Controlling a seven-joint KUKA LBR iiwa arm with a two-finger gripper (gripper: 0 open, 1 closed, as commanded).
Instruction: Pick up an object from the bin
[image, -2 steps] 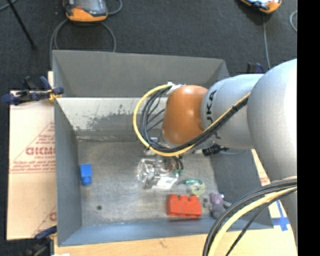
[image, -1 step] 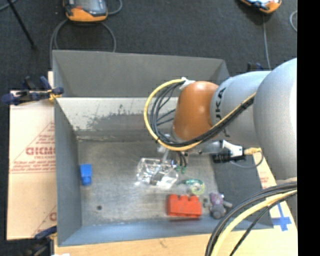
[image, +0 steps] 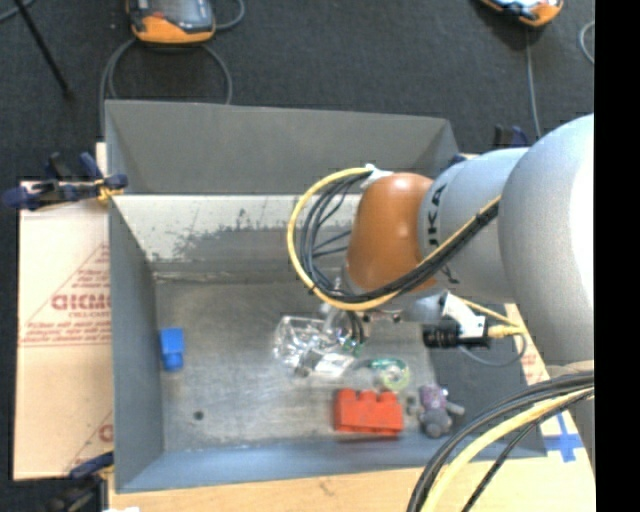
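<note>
Big grey arm link (image: 545, 230) sits closest to the lens, coming in from the right, with the orange wrist cover (image: 385, 240) and looped yellow-and-black cables (image: 305, 250) under it. That stack blocks my view of the gripper (image: 345, 328), so jaw state: can't tell, apart or together. Gripper is low in the grey metal bin (image: 230, 400), at the upper right edge of the clear crumpled plastic piece (image: 308, 350), which lies mid-bin, nearer the front wall. I read that as the pick target. Touching or just above it, can't say.

Risks as I see them:
- Clear plastic looks thin and crinkly. It probably collapses or slides out under a pinch, so a grasp may come up empty.
- Pale green ring (image: 390, 376) lies just beside it, with the red-orange plastic brick (image: 368, 412) near, just below the ring. A closing or lifting move could snag or drag either one.
- Small grey-purple figure (image: 435, 408) is further right, near the arm. Lower risk.
- Small blue block (image: 172, 348) by the left wall is well apart, no concern.
- Biggest issue: with the cover in the way, I can't confirm a grip before lift.
</note>
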